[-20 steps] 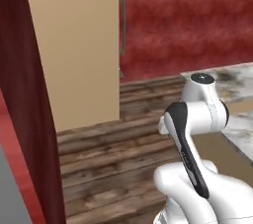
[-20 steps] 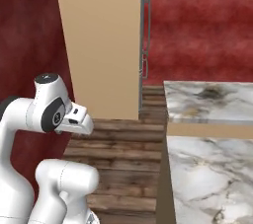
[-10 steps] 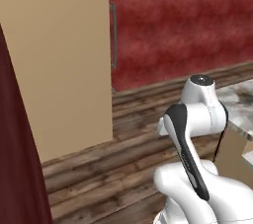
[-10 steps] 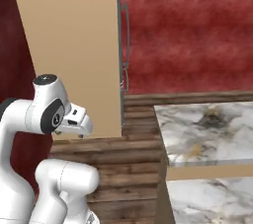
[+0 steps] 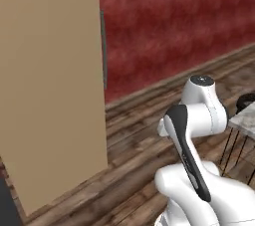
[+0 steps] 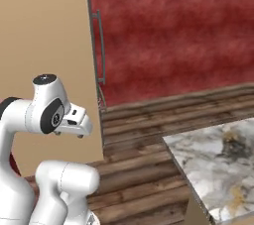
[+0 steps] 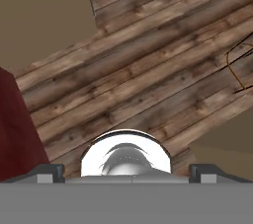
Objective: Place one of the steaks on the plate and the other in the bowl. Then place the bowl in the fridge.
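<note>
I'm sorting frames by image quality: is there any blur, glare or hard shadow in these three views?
Left base view: soft, low-detail rendering, evenly lit, no hard shadows on the tan panel. Right base view: same flat light; the marble counter looks slightly smeared, no glare. Hand view: the wood floor is fairly crisp, with a bright highlight on the shiny rounded part at the bottom.

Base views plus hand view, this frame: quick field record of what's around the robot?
setting: rendered kitchen, dark wood plank floor
tall panel: plain tan wood panel left of arm, with a grey vertical bar handle on the edge behind it
wall: mottled red wall behind
counter: white-grey marble countertop at lower right of right base view
arm: white arm folded up near the base
tool: open, fingertips spread, nothing between them, pointing at floor
task items: none visible
</note>
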